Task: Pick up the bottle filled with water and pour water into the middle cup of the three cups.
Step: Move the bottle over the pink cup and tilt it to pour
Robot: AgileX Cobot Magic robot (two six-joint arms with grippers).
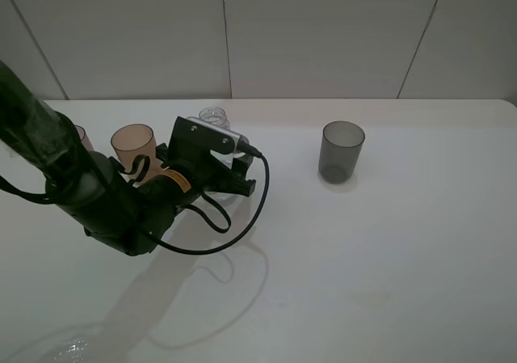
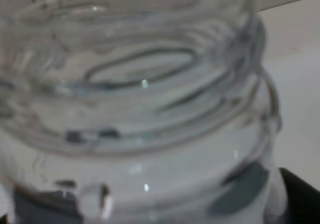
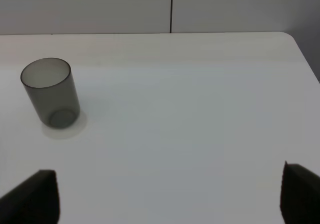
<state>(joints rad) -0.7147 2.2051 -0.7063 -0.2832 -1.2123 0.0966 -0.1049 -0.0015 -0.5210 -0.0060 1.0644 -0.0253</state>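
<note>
The clear bottle [image 1: 213, 119] stands near the back of the white table, with only its threaded open neck showing above my left gripper [image 1: 215, 154]. In the left wrist view the bottle [image 2: 150, 84] fills the picture, and a dark finger [image 2: 300, 194] presses at its side. The gripper is closed around its body. The amber-brown middle cup [image 1: 133, 141] stands just left of the gripper. The pinkish cup [image 1: 81, 137] is mostly hidden behind my left arm. The dark grey cup [image 1: 341, 150] stands apart to the right and also shows in the right wrist view [image 3: 51, 99]. My right gripper [image 3: 165, 199] is open and empty.
The white table [image 1: 388, 258] ends at a tiled wall behind the cups. A black cable [image 1: 242, 234] loops from my left wrist onto the table. The table's right corner [image 3: 295, 44] shows in the right wrist view.
</note>
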